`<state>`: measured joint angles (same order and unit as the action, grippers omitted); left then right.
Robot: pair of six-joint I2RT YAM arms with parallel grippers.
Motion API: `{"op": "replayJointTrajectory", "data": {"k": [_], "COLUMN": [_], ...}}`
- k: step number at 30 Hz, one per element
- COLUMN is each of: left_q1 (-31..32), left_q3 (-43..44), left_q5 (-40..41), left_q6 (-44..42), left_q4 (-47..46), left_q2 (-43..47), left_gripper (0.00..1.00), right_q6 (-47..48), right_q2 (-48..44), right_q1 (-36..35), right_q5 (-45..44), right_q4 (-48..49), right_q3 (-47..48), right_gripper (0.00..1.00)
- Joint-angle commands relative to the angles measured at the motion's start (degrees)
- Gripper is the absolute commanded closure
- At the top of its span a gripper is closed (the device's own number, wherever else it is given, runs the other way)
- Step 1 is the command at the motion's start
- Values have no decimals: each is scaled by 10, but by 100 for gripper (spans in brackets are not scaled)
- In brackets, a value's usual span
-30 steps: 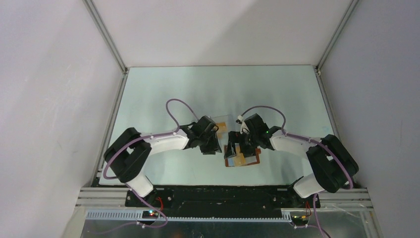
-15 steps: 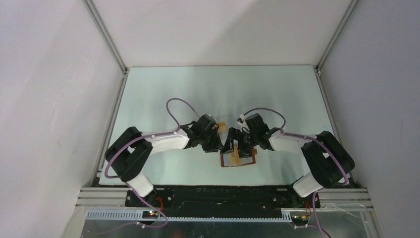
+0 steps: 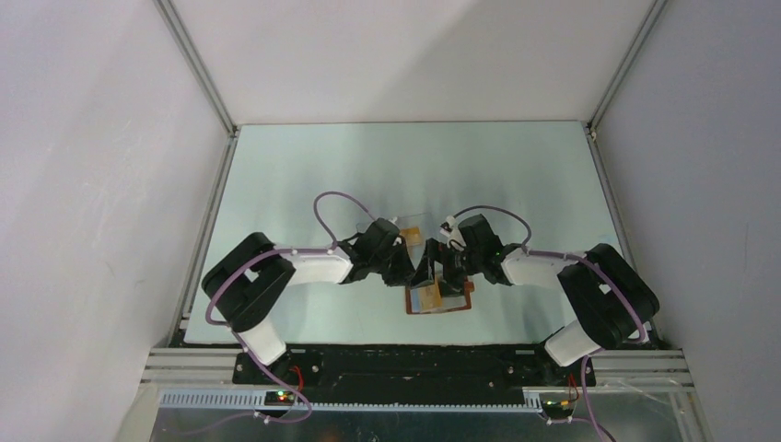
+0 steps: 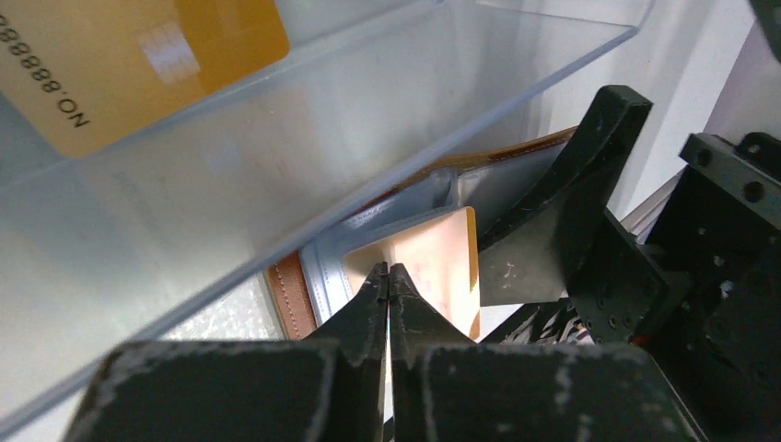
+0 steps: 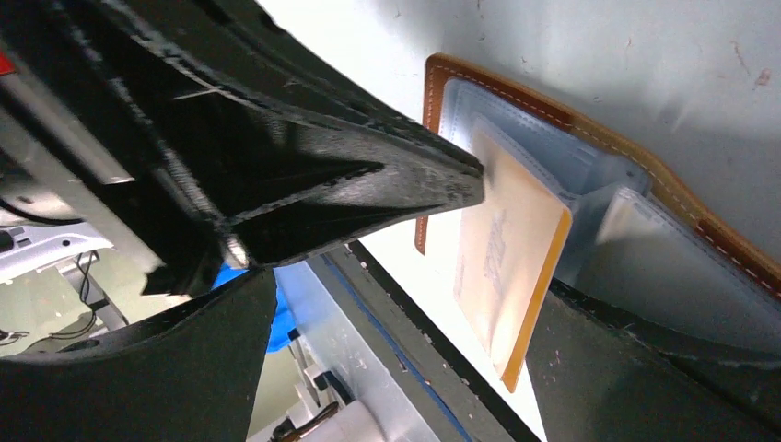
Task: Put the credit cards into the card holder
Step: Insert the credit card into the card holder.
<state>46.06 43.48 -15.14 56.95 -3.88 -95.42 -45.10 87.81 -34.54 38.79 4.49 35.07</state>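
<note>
The brown card holder (image 3: 460,305) (image 5: 440,83) lies open near the table's front, its grey-blue pockets up. One orange-gold credit card (image 5: 508,267) (image 4: 440,261) stands partway in a pocket. My left gripper (image 4: 388,270) (image 3: 406,270) is shut with nothing between its fingers. Its tips meet the card's upper edge (image 5: 472,180). My right gripper (image 5: 396,368) (image 3: 443,276) is open wide astride the card. One of its fingers (image 4: 589,175) rests on the holder's inner flap. A second credit card (image 4: 138,64) lies in the clear box.
The clear plastic box (image 4: 304,138) (image 3: 412,230) stands just behind the card holder, close by my left gripper. The table's front edge and the black base rail (image 3: 414,364) run just near the holder.
My left gripper went from partly open to shut and moved right onto the card. The card holder slid a little left and nearer. My right gripper stayed open over it.
</note>
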Motion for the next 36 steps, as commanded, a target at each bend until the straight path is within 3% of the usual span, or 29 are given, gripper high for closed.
{"op": "replayJointTrajectory", "data": {"k": [1, 7, 13, 20, 33, 36], "left_q1": [14, 10, 9, 9, 10, 9], "left_q3": [6, -14, 18, 24, 34, 34], "left_q5": [-49, -16, 13, 18, 14, 15], "left_q6": [8, 45, 30, 24, 9, 1], "left_q4": [-35, -9, 75, 87, 87, 86], "left_q2": [-25, -42, -52, -55, -41, -8], "left_gripper": [100, 100, 100, 100, 100, 95], "right_q6": [-19, 10, 61, 124, 130, 118], "right_q2": [3, -36, -56, -69, -98, -87], "right_q1": [7, 21, 27, 30, 43, 42], "right_q5": [12, -10, -39, -82, -39, -35], "right_q4": [52, -1, -93, -189, -222, -209], "right_q3": [4, 4, 14, 34, 64, 64], "right_gripper": [1, 1, 1, 1, 1, 1]}}
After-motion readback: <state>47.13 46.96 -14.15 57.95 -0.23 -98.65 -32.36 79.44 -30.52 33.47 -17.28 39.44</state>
